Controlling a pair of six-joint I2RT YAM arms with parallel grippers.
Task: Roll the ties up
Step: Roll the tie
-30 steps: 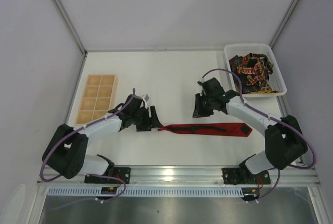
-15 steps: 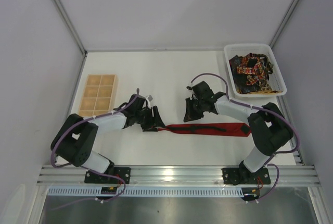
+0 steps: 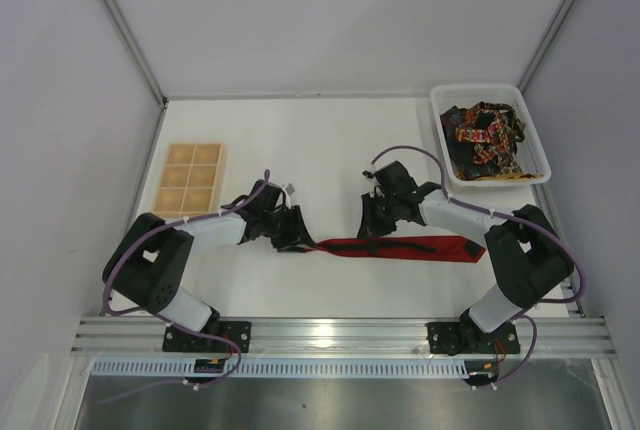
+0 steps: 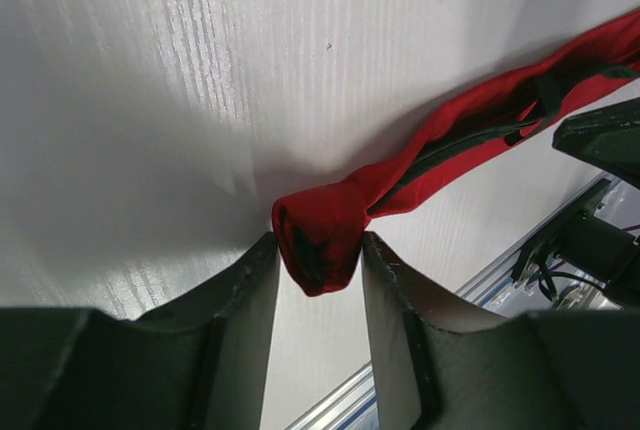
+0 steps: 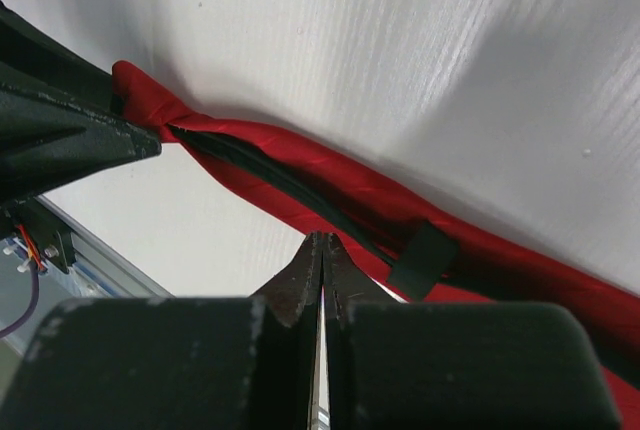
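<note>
The red tie is stretched left to right across the lower middle of the overhead shot, wide pointed end on the right, narrow end on the left. That narrow end is folded into a little wad. In the left wrist view it sits right between the jaws of the left gripper, with fabric touching both sides, so they're clamped on it. A second back those jaws stood noticeably wider and the tie's end reached a bit further left. The rest of the tie hasn't budged.

The right gripper has its jaws pressed together with nothing in them; earlier they were partly apart. It has also slid down and left toward the tie's middle. The tips are now right at the tie's edge, just beside the dark keeper loop. Can't tell if they actually touch the cloth.

As for poses, the left arm lies low, reaching rightward from the lower left, elbow pulled in closer to its base than before. The right arm reaches leftward from the lower right, folded tighter than it was, wrist tipped down at the tie.

Further out, the patterned ties are heaped in the white bin at upper right. A wooden grid tray sits at the left of the white surface. Both are well apart from the red tie.
</note>
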